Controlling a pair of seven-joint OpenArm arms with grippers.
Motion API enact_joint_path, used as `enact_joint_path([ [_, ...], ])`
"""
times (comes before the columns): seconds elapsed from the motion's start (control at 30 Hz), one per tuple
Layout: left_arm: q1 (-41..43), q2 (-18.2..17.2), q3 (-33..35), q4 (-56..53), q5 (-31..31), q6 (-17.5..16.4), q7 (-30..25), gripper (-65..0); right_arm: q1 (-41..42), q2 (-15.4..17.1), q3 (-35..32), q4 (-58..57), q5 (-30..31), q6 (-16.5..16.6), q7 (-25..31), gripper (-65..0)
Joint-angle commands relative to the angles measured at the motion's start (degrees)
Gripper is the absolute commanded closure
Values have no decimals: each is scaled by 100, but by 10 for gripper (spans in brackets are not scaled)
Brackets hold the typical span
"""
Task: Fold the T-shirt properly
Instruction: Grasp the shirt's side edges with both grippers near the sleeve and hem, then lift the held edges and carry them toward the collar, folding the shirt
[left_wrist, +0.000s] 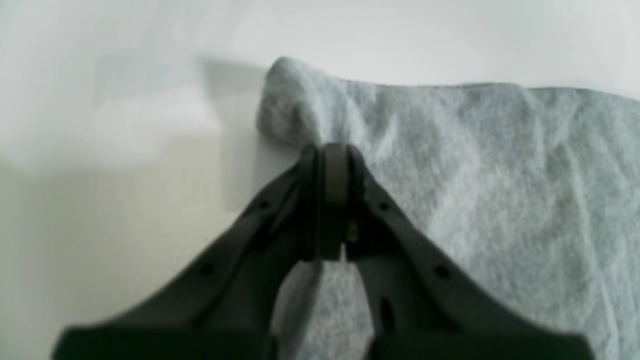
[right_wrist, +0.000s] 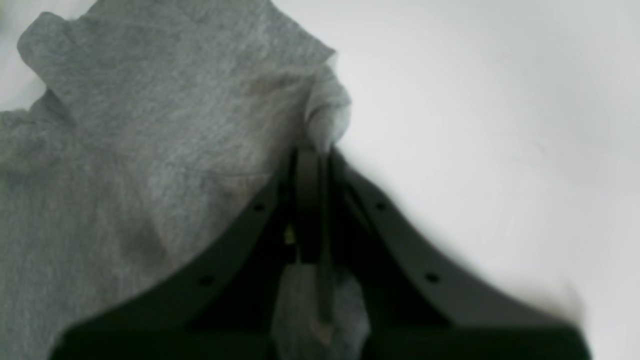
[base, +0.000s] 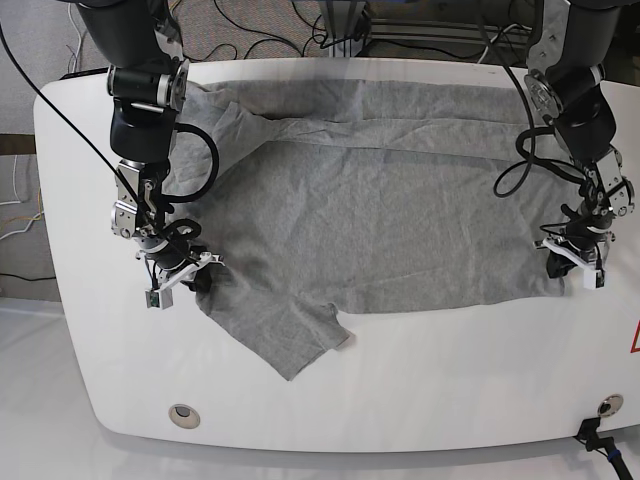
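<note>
On both sides, closed jaws pinch the T-shirt (base: 370, 220).

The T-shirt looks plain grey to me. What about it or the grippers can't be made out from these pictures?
- Any print on the T-shirt: base view shows only plain grey; the underside is hidden against the table.
- Left gripper: its tips are blurred in the left wrist view, tiny in base view.
- Right gripper: cloth bunches over its tips in the right wrist view.
- Far sleeve: partly hidden behind the arm at base view's top left.

heather-grey t-shirt (base: 380, 220); white table (base: 420, 400); black left claw (left_wrist: 327, 150); black right claw (right_wrist: 312, 152)
</note>
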Motion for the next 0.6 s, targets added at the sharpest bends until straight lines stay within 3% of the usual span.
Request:
enact_joint_path([
  [0.0,-151,-96,-12,116,-94,-29,-156,0,60,41,-7,30,-79,-6,-236,0],
  [0.13,-151,-105,-12,116,-94,-29,-156,0,60,50,-7,47,-79,-6,-236,0],
  [0.3,-151,-123,-12,134,-94,-38,-156,0,-274,32,2,882,-70,-6,-245,0],
  [0.57,359,-79,6,1391,-94,-64,-121,0,-925,32,2,2201,-70,-15,-280,0],
])
